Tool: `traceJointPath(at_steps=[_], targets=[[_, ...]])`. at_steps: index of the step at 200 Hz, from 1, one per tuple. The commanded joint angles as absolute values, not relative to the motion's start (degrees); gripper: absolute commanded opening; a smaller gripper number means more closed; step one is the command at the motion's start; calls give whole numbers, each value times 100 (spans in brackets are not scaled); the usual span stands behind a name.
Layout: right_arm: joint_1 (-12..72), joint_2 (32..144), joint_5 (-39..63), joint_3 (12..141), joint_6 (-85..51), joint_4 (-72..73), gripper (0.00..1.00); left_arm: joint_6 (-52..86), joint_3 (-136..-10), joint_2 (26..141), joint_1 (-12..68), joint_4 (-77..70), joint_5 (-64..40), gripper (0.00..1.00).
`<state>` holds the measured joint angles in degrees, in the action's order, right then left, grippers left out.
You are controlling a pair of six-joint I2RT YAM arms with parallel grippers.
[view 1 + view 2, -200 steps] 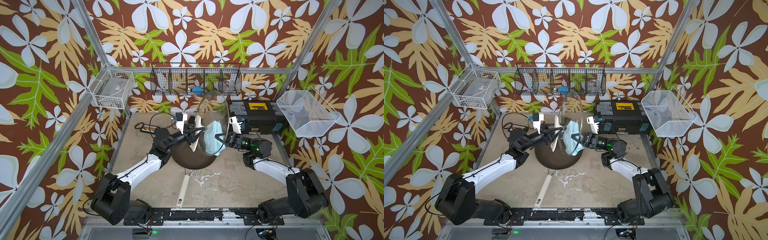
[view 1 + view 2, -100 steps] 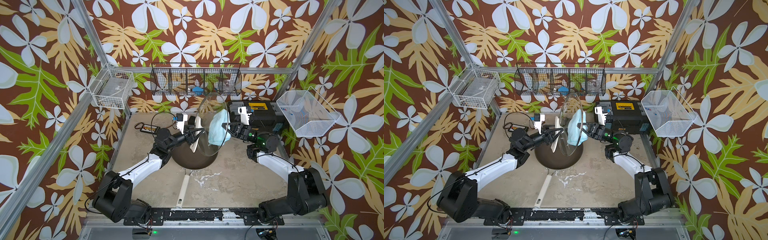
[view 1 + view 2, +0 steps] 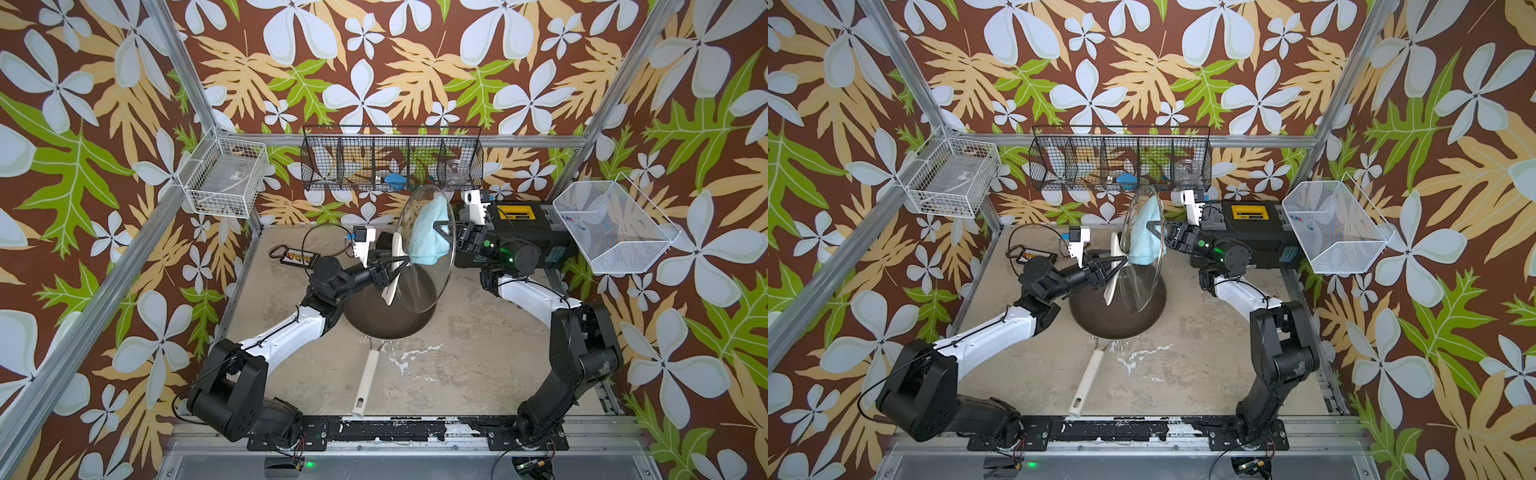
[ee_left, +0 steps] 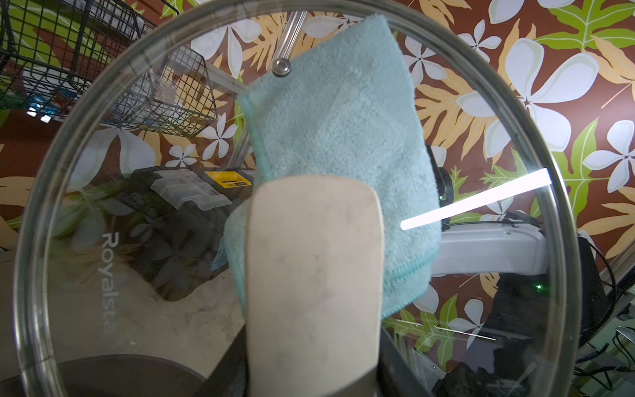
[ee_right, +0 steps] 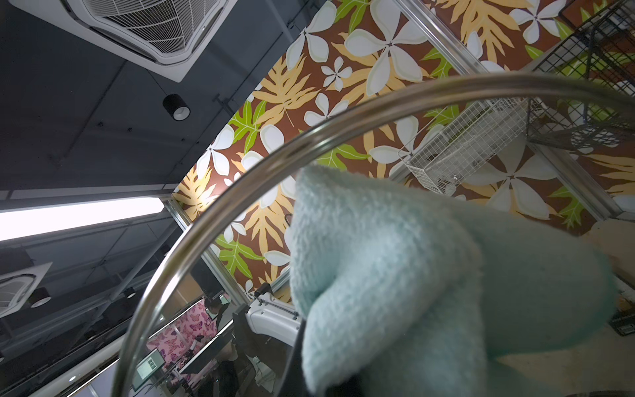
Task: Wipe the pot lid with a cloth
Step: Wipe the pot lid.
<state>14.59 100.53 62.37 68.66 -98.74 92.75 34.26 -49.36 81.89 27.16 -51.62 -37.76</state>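
Fingers of the right gripper [image 3: 439,228] pinch the cloth [image 3: 426,243] against the upper inner face of the pot lid [image 3: 422,289], held on edge over the frying pan [image 3: 386,326] by the left gripper [image 3: 400,263] clamped on its handle [image 3: 389,293], leaving bare glass below.

Both top views are being lit brightly and evenly from overhead, and only soft, faint shadows are being cast on the table [image 3: 478,332]. In the right wrist view, a ceiling light strip [image 5: 79,214] is being blown out to plain white while the ceiling around it is being left dim. The cloth [image 5: 429,275], close to the lens, is being rendered soft and out of focus. In the left wrist view, a hard white bar of glare is being mirrored on the glass of the pot lid [image 4: 137,206]. Pale reflections are being laid over the background, and the wire basket [image 4: 51,41] at the edge is being curved by the wide lens.
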Motion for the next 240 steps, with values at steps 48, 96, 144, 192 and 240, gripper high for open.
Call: traceJointPath(at_steps=[48, 96, 144, 192, 240], targets=[[1468, 10896, 6090, 7952, -10052, 10428, 0, 3356, -5194, 8256, 2707, -6090, -4062, 0], [1477, 11378, 5925, 8346, -10115, 10432, 0, 3332, -5177, 8175, 2707, -6021, -4078, 0], [1522, 11685, 5817, 8578, -10115, 10432, 0, 3288, -5194, 8123, 2708, -5969, -4131, 0], [1767, 12000, 5801, 8745, -10184, 10432, 0, 3181, -5221, 8083, 2707, -5887, -4153, 0], [1989, 12002, 5903, 8362, -10164, 10432, 0, 3059, -5256, 8047, 2707, -5775, -4074, 0]])
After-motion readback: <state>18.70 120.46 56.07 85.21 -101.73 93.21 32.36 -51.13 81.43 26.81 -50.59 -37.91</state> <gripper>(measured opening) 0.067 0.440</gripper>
